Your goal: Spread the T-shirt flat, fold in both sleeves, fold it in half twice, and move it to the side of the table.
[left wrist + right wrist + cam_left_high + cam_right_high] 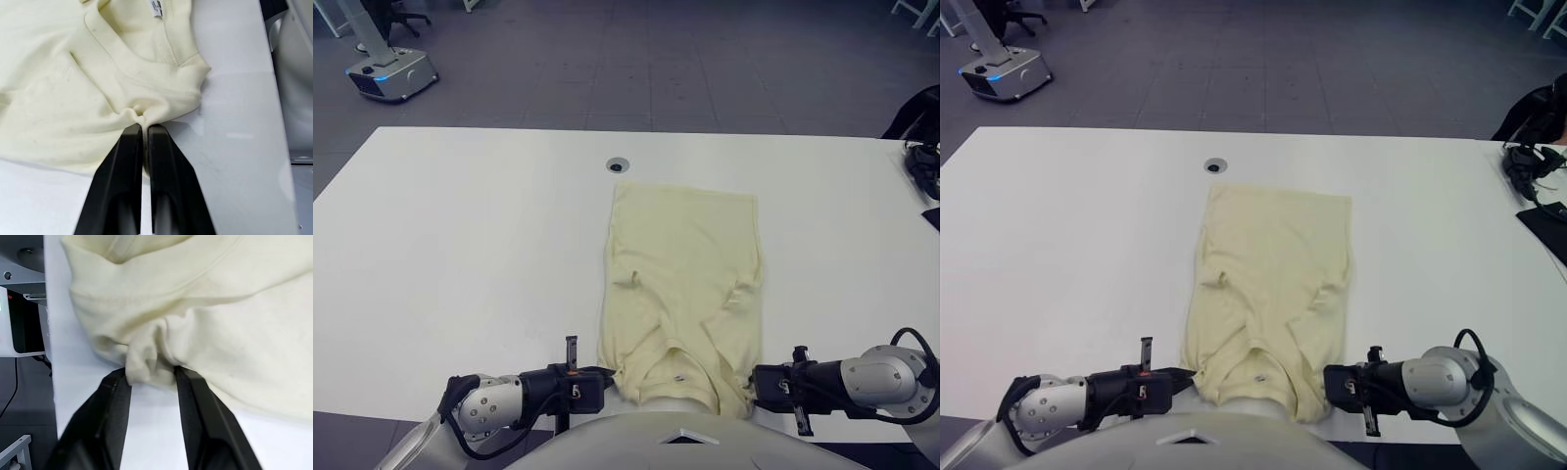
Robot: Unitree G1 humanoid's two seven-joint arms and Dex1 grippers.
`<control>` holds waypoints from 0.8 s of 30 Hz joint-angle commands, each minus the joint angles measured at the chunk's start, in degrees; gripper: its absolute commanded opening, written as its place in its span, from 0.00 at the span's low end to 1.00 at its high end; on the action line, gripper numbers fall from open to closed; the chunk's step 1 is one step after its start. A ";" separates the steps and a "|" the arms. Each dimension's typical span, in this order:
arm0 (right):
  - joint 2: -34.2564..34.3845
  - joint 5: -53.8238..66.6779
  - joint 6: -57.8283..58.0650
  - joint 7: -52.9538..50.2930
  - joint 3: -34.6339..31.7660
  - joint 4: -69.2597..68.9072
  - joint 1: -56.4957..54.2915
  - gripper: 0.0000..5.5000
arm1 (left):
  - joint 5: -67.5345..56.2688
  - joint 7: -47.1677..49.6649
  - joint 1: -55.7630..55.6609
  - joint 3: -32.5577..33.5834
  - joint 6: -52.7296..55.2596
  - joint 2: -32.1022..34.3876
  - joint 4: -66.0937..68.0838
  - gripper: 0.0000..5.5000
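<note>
A pale yellow T-shirt (683, 274) lies lengthwise on the white table (460, 255), with its sleeves folded in and its collar (146, 73) at the near edge. My left gripper (610, 384) is at the near left shoulder corner. Its fingers are shut on a small pinch of the shirt's edge (137, 113). My right gripper (751, 384) is at the near right shoulder corner, and its fingers (116, 396) hold a bunched wad of fabric (149, 360) between them. The far hem lies flat just short of the table's round hole.
A round cable hole (618, 165) sits in the table just beyond the shirt. Black cables and gear (922, 166) lie at the table's far right edge. A wheeled machine base (391, 73) stands on the floor beyond the table. Bare tabletop spreads to both sides.
</note>
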 commanded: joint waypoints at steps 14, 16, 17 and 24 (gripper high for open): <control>0.87 12.09 1.30 6.03 -17.65 6.28 0.05 0.00 | -14.87 -1.20 -5.09 12.98 1.45 -1.15 -5.28 0.00; 1.17 14.40 1.49 7.37 -19.25 6.08 -0.57 0.00 | -17.46 -2.06 -6.26 14.11 1.67 -1.07 -5.96 0.00; 1.26 15.43 1.53 7.94 -20.11 5.92 -0.70 0.00 | -18.85 -2.68 -6.98 14.31 1.80 -1.07 -6.35 0.00; 0.53 22.24 1.31 14.93 -29.97 6.81 -1.14 0.00 | -27.65 -10.17 -7.07 18.64 1.32 3.60 -9.39 0.00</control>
